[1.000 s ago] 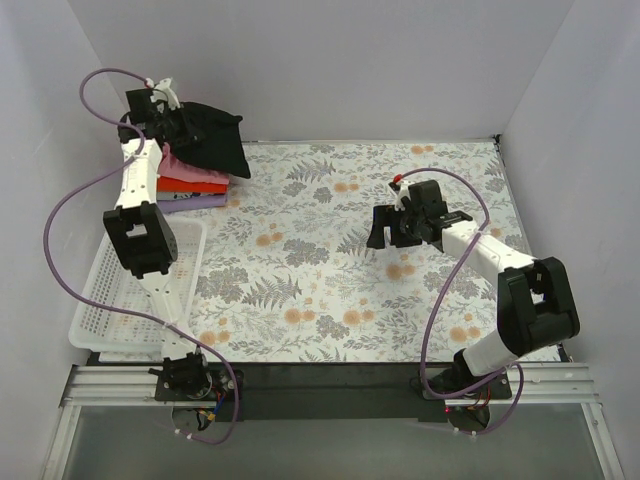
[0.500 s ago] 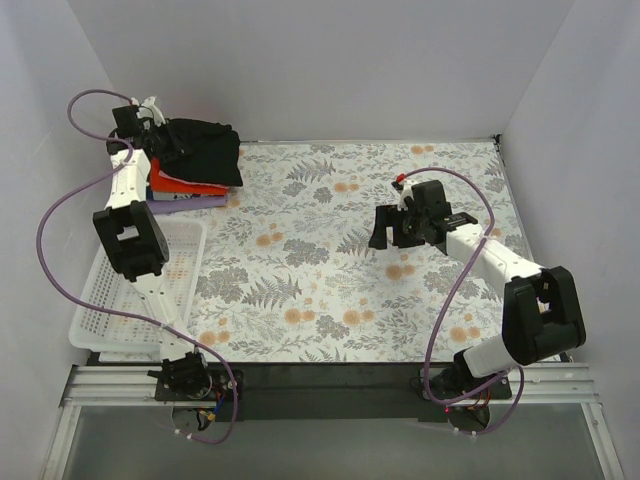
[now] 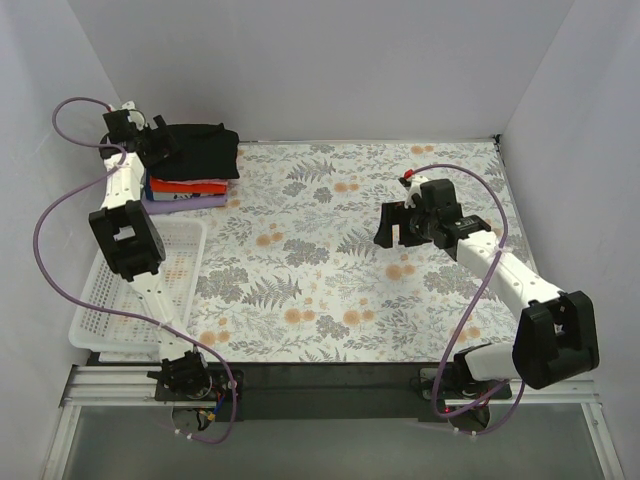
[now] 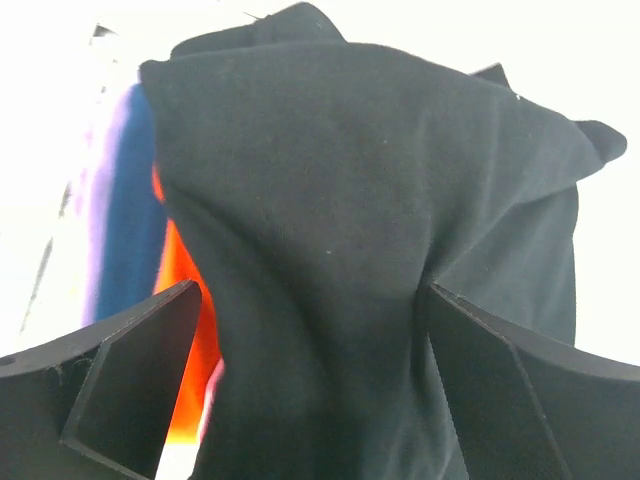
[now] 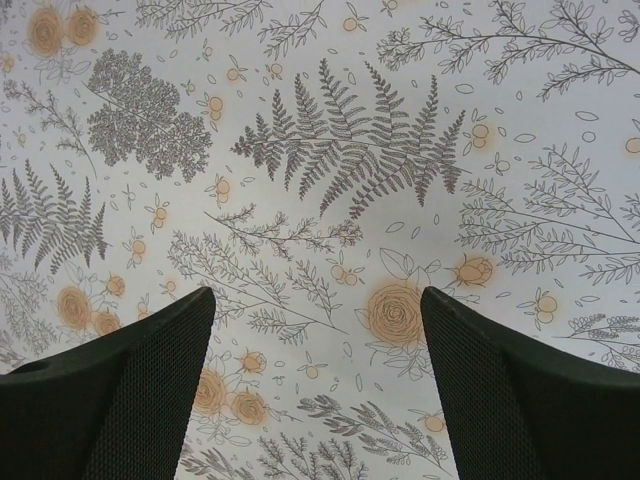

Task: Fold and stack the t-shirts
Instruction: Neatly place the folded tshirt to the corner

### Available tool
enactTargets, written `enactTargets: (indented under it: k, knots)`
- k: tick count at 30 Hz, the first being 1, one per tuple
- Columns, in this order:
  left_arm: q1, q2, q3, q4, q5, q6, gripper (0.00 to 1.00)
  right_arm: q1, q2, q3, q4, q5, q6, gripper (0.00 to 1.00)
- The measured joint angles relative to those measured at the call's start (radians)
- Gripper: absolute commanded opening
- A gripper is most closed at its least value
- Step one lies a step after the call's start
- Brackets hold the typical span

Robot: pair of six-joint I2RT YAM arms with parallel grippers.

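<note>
Tabletop (image 3: 330, 290) is covered wall to wall by a grey tablecloth (image 3: 300, 205) printed with ferns and orange flowers. The cloth is laid flat, with no folds seen in the top view. The same print is seen flat in the right wrist view (image 5: 330, 170).

Directly on the cloth:
- t-shirt stack (image 3: 195, 170), placed in the far-left corner, close to the back wall. The lilac tee (image 3: 195, 202) is seen lowest, flat against the cloth.
- white mesh basket (image 3: 85, 335), set at the near-left edge, apart from the stack.
</note>
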Motion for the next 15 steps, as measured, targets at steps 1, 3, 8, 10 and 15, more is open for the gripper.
enactTargets:
  k: [1,3,8,10,15]
  knots:
    - [0.001,0.0,0.0,0.0,-0.016,-0.005,0.93,0.0,-0.008,0.0,-0.003,0.004,-0.001,0.9]
    - [0.002,0.0,0.0,-0.001,-0.052,-0.019,0.94,0.0,-0.024,0.0,-0.009,0.014,-0.002,0.91]
    - [-0.01,-0.015,0.006,-0.054,-0.219,-0.057,0.95,0.0,-0.05,0.0,-0.025,0.037,-0.005,0.92]
    - [-0.015,-0.036,0.005,-0.075,-0.284,-0.063,0.96,0.0,-0.054,0.0,-0.026,0.045,-0.005,0.93]
    - [-0.032,-0.148,0.005,-0.121,-0.396,-0.077,0.97,0.0,-0.062,0.002,-0.029,0.059,-0.009,0.94]
